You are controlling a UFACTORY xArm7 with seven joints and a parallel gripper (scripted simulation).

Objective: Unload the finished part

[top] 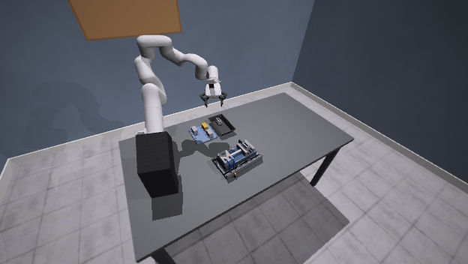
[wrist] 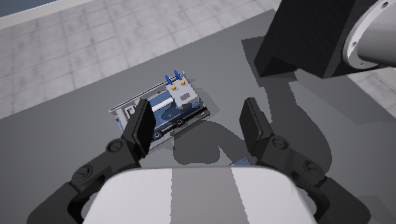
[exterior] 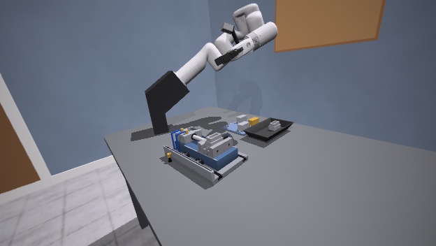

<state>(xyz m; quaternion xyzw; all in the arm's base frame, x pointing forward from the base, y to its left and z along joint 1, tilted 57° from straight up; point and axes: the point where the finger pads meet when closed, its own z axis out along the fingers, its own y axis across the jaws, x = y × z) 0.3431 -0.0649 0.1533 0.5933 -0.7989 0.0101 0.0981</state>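
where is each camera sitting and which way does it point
Top: high off the table's front corner, looking down at the vise and black tray; whole arm and open gripper show.
Exterior: low at the opposite table edge, facing the arm's base.
Wrist: behind the fingers, looking down.
All three share the vise.

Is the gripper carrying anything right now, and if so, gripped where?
Nothing is held. The black two-finger gripper hangs wide open above the dark grey table, with only air between its fingers.
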